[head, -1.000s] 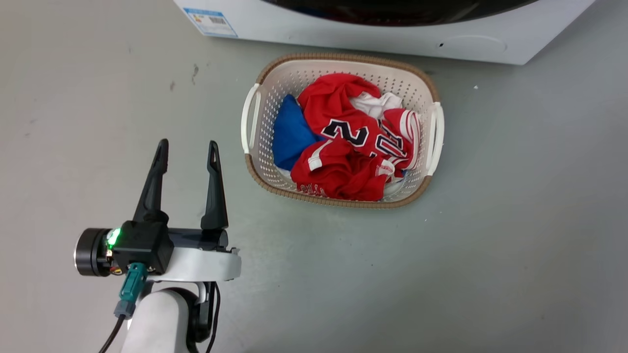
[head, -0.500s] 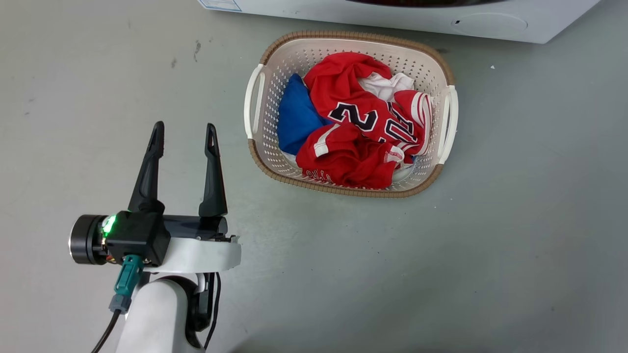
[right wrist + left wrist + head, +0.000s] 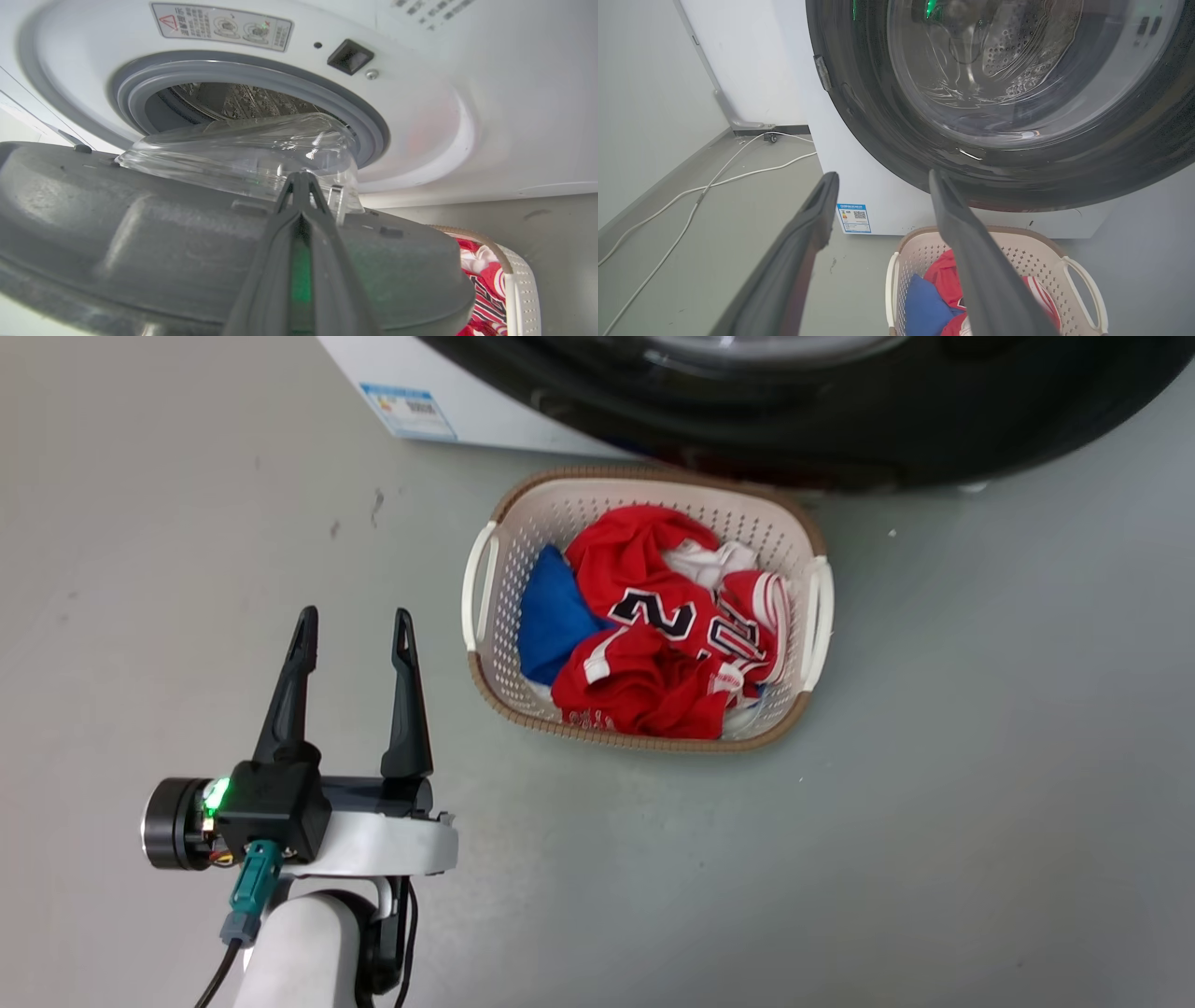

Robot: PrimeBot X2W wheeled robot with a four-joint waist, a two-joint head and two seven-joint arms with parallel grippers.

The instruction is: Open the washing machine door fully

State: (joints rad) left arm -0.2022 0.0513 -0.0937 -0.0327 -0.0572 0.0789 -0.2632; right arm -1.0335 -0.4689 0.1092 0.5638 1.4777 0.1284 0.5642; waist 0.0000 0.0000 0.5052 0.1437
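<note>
The washing machine door (image 3: 840,420) hangs part way open, swung out from the front of the washing machine (image 3: 420,116). Behind it I can see the machine's round hole and its grey ring (image 3: 243,74).

The right gripper (image 3: 299,179) is the nearer one. It sits in the gap between the machine and the inner side of the door. Its fingers are pressed together, with the tips up by the clear glass bowl. I cannot tell if they touch the door. They lie along the door's inner side, so I think that arm has to push the door away from the machine to open it all the way.

The left gripper (image 3: 356,616) is well out from the machine, facing the door's shiny outer side. Its fingers are wide apart, hold nothing and point toward the machine. The laundry basket (image 3: 495,607) sits just in front of the machine, under the door.
</note>
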